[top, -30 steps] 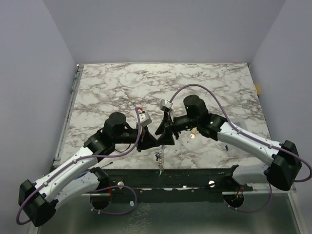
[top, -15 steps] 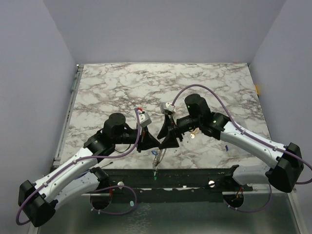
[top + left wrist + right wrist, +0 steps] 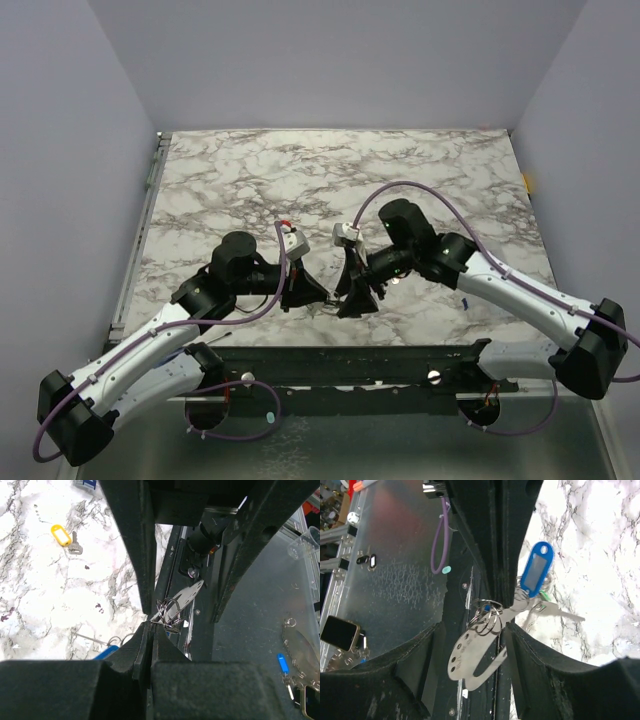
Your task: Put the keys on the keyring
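My left gripper [image 3: 151, 627] is shut on the keyring [image 3: 167, 612], a bunch of thin wire loops held over the table's front edge. From the loops hangs a flat metal tag [image 3: 470, 655]. A blue key tag [image 3: 536, 570] and a sliver of green key [image 3: 543, 596] also hang there, over the marble. My right gripper [image 3: 475, 630] is open, one finger on each side of the keyring [image 3: 487, 617] and the tag. In the top view the left gripper [image 3: 318, 292] and right gripper [image 3: 355, 300] meet tip to tip. The yellow key [image 3: 62, 534] lies apart on the table.
The black front rail [image 3: 200, 540] and the grey metal bench [image 3: 400, 570] lie just below the grippers. A purple cable [image 3: 440, 545] hangs there. A clear plastic box [image 3: 310, 555] and a small blue-tagged item [image 3: 282, 662] sit on the bench.
The right gripper has swung toward the front edge, coming round the keyring bunch, which before hung in plain sight below the left gripper. The left arm has barely moved.
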You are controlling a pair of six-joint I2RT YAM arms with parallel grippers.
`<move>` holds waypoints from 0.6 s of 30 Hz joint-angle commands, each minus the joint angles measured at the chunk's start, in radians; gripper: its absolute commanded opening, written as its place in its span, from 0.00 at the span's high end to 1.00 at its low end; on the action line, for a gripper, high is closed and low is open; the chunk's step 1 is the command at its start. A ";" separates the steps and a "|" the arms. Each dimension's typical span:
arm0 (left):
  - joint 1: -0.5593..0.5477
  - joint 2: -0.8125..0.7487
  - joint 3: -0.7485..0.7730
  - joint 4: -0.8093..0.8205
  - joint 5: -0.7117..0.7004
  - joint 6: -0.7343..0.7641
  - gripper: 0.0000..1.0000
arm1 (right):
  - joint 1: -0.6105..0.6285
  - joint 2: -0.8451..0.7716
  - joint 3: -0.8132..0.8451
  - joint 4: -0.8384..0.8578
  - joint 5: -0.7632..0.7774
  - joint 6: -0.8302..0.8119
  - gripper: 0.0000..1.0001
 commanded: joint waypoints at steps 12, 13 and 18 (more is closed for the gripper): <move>0.001 0.001 -0.012 0.047 -0.021 -0.006 1.00 | 0.007 -0.197 -0.070 0.171 0.207 0.047 0.27; 0.002 0.001 -0.015 0.046 -0.056 -0.009 1.00 | 0.007 -0.212 -0.089 0.198 0.300 0.058 0.25; 0.001 0.027 -0.022 -0.016 -0.374 -0.046 0.99 | 0.007 -0.250 -0.188 0.294 0.927 0.352 0.23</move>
